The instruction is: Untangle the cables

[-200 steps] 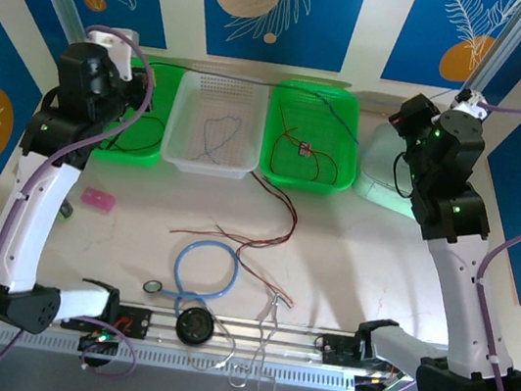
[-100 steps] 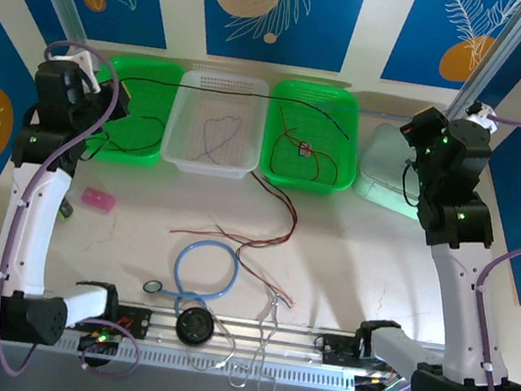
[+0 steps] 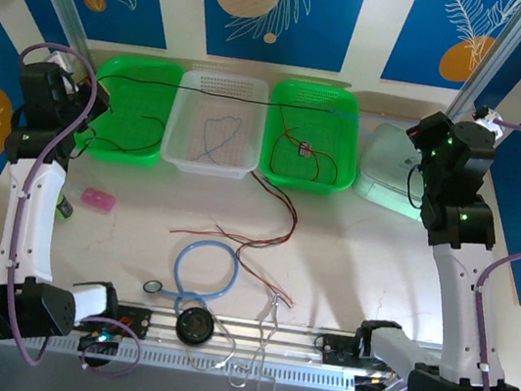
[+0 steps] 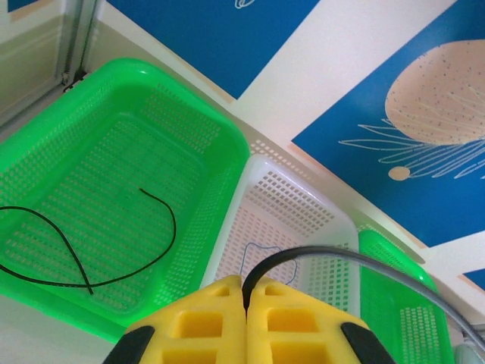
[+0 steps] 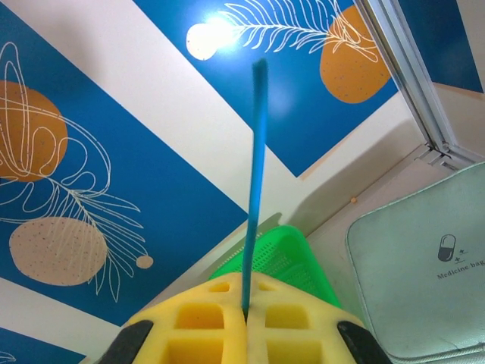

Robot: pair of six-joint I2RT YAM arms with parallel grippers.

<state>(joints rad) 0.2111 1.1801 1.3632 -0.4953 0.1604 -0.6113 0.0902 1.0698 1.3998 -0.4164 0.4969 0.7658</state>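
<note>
Near the middle of the table (image 3: 377,274), red and black cables (image 3: 268,241) lie loosely crossed. Beyond them a black cable (image 3: 227,96) and a blue cable span the baskets (image 3: 224,79) at the far edge, their long axes parallel to that edge. The left pincer (image 4: 246,292) is clenched on the black one and the right pincer (image 5: 246,303) on the blue one, so both lie between the arms.

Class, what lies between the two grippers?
In the top view, two thin cables, a black one from the left gripper and a blue one from the right gripper, stretch in a line between them, crossing the white basket and green baskets.
</note>
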